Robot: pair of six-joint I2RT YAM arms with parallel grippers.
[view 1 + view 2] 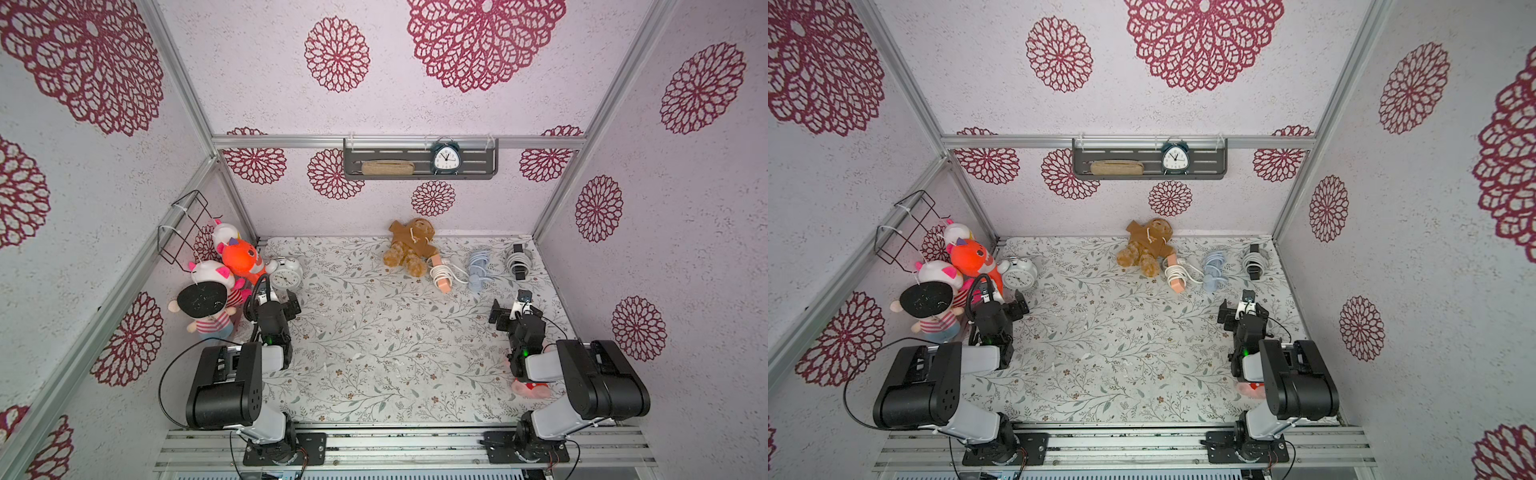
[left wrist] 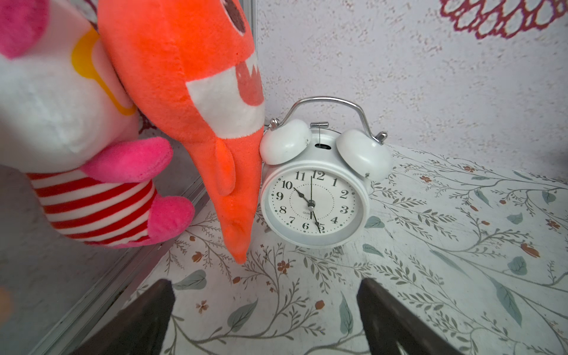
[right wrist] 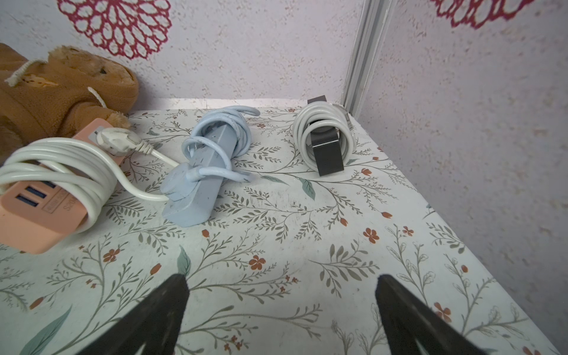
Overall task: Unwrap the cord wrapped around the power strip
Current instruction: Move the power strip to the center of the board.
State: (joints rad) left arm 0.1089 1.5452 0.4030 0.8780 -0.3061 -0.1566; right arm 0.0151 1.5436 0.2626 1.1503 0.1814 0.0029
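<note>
Both arms sit folded at the near edge of the table (image 1: 374,353), upper links doubled back over their bases and forearms reaching forward low, wrists aimed at the back wall. The left gripper (image 2: 266,289) hangs over the left side of the table with its jaws spread wide and nothing between them, facing a white alarm clock (image 2: 313,203) that touches an orange plush toy (image 2: 184,76). The right gripper (image 3: 281,285) hovers over the right side, jaws equally wide apart and empty, pointing at three wound-up strips in a row near the back wall. The pink power strip (image 3: 46,215) lies against a brown teddy (image 3: 55,92), looped in a white cord (image 3: 61,159). The blue power strip (image 3: 199,184) lies just beside it, and the dark power strip (image 3: 327,153) lies in the far right corner. Neither gripper touches any of them.
</note>
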